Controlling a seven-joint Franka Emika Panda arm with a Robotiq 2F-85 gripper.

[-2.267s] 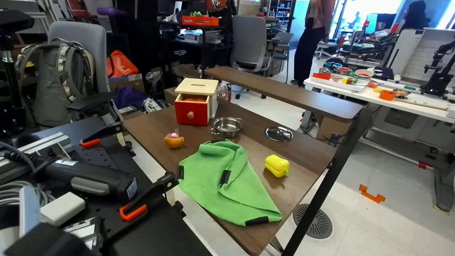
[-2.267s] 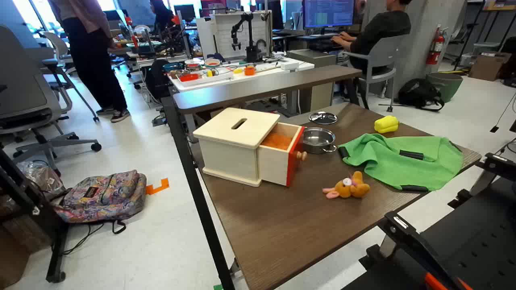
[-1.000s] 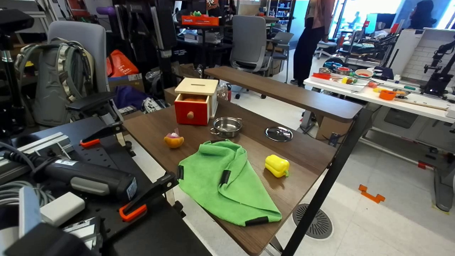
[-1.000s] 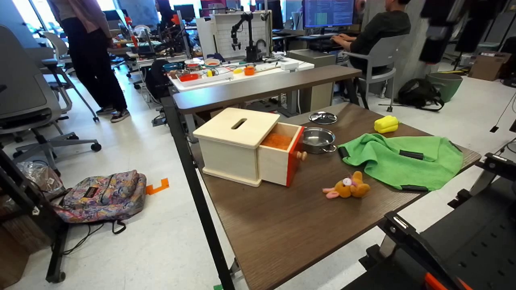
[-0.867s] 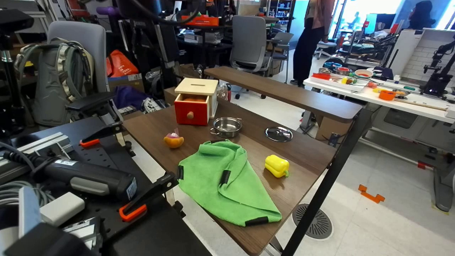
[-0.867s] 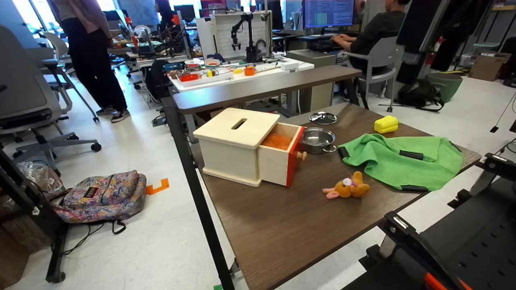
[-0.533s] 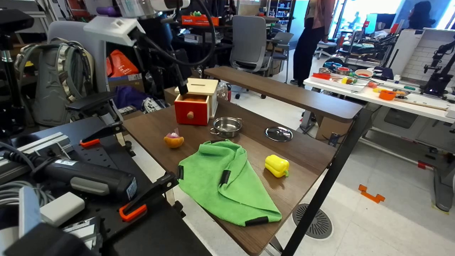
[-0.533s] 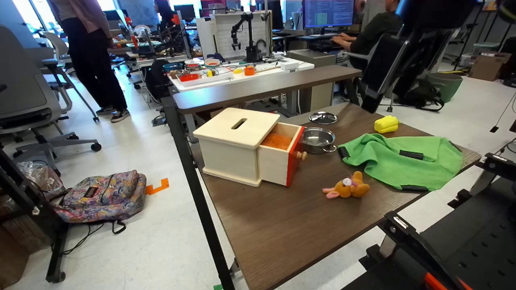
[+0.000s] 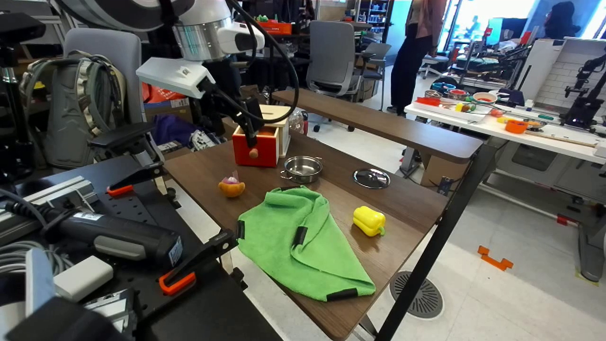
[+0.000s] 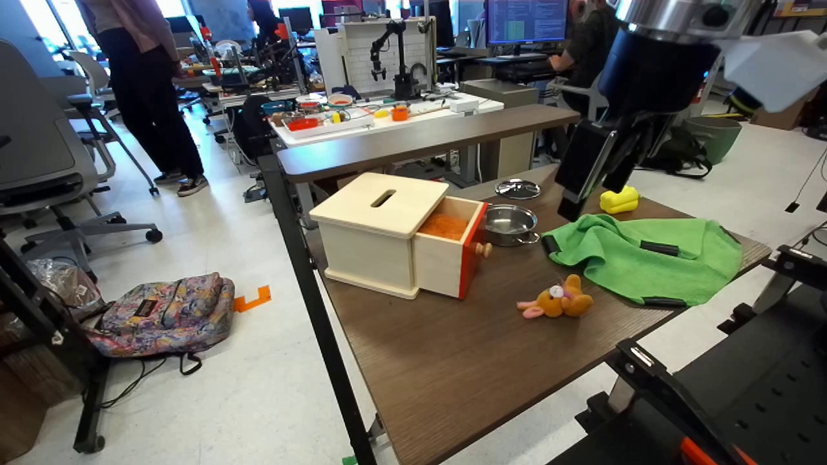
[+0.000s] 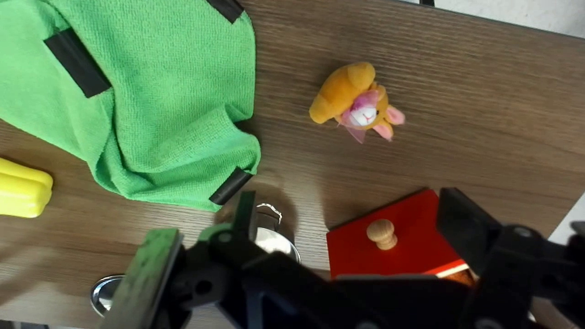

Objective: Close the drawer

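The drawer [image 10: 442, 265] is partly pulled out of a pale wooden box [image 10: 365, 252]. It has a red front [image 9: 244, 154] and a round wooden knob [image 11: 380, 232], and something orange lies inside. My gripper [image 10: 591, 197] hangs above the table, in front of the drawer and apart from it in an exterior view. In the wrist view the gripper [image 11: 348, 196] is open, with its jaws wide apart and nothing between the tips. The red front and knob show below, between the fingers. In an exterior view the gripper covers part of the drawer's upper edge.
A steel pot [image 10: 510, 226] stands right beside the drawer, with its lid [image 9: 371, 178] further off. A plush toy [image 10: 559, 298], a green cloth [image 9: 298, 241] and a yellow pepper [image 9: 369, 220] lie on the table. A raised shelf [image 10: 426, 142] runs along one table side.
The arm and gripper have come into view from above and moved down toward the area in front of the drawer. The drawer and the other table objects have not moved.
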